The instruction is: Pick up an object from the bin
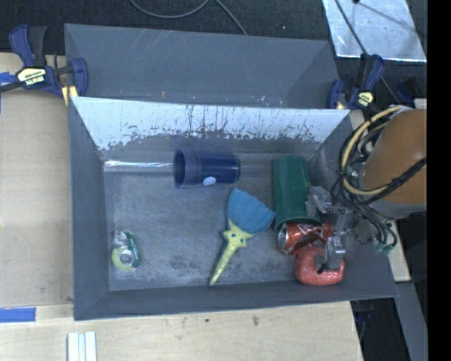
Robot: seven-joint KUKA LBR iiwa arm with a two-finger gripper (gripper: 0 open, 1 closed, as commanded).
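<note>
Along the right side of the grey metal bin (86,201), a dark green plastic cylinder (289,186) lies behind a crushed red metal can (297,238). Just beside the can is a red-orange rounded lump (314,274), with the gripper (332,260) down on it (open or clenched, I cannot tell).

Around my gripper (332,256) it is tight: the crushed can (297,237), red lump (316,274) and green cup (289,186) crowd me. The bin floor (169,224) between tape roll (125,250) and blue brush (244,215) lies open.
</note>
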